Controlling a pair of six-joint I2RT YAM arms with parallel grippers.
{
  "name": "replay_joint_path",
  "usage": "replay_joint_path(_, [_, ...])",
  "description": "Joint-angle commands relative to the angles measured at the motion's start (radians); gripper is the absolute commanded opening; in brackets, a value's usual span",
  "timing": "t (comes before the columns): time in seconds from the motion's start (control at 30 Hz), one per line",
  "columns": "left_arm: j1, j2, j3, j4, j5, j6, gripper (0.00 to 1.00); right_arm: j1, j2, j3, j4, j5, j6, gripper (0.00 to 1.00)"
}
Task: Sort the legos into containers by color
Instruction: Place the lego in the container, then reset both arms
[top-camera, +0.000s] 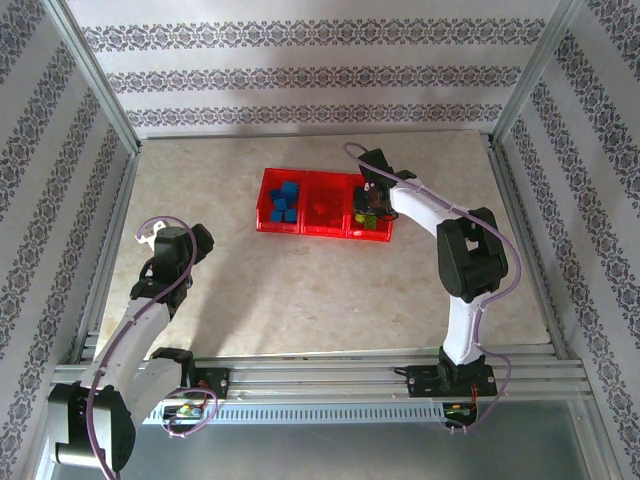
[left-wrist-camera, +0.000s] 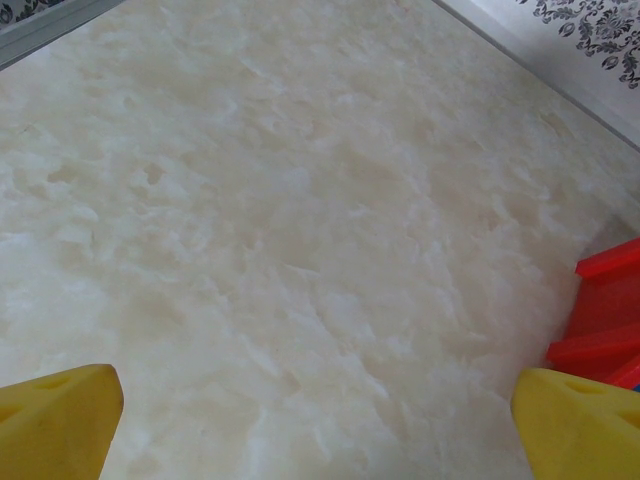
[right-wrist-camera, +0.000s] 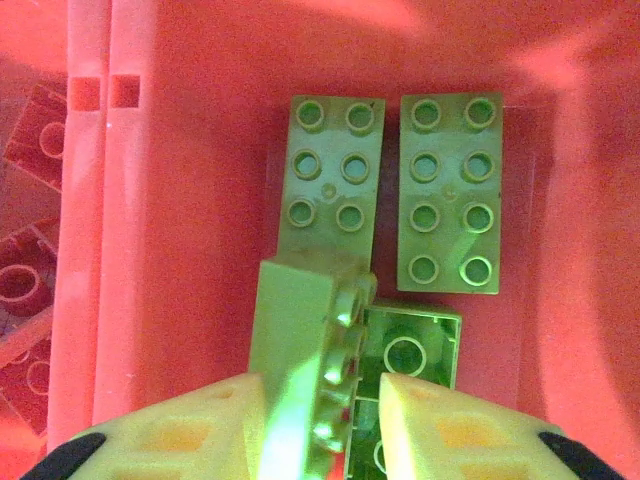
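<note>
The tray (top-camera: 325, 231) is translucent red plastic, a long rectangle split into 3 square compartments, and it lies flat toward the far middle of the desk (left-wrist-camera: 300, 200), whose surface is a matte, cream, marble-like pattern. In the top view the legos are sorted: chunky blue bricks (top-camera: 287, 201) fill the left compartment, red bricks (top-camera: 322, 210) sit in the middle one, nearly lost against the red floor, and lime green bricks (top-camera: 369, 219) lie in the right one.

The right end effector (right-wrist-camera: 322, 390) hangs inside that right compartment. Its 2 pale yellow fingers (right-wrist-camera: 190, 435) are parted a little. A green brick on its side (right-wrist-camera: 305, 370), studs facing sideways, stands between them. It leans on the finger at the view's left, and a thin gap shows on its stud side, so it does not look clamped. Beyond it, 2 green bricks (right-wrist-camera: 448, 190) lie flat, studs up, side by side. A glossier, darker green brick (right-wrist-camera: 408, 350) lies beneath. Red bricks show dimly through the ribbed divider (right-wrist-camera: 95, 200).

The left end effector (left-wrist-camera: 320, 430) hovers over bare desk with nothing in it. Its blunt yellow tips are spread wide, and the tray's corner lies just to its right.
</note>
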Motion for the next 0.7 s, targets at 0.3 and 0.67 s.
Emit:
replay_joint_path(0.3, [0.015,-0.001,0.011,0.004,-0.003,-0.001,1.00,-0.008,-0.070,-0.017,-0.013,-0.003,-0.007,0.38])
replay_joint_path(0.67, [0.015,-0.033,0.023,-0.020,-0.032,0.016,1.00,-0.006,-0.337,-0.152,-0.004,0.076,-0.033,0.53])
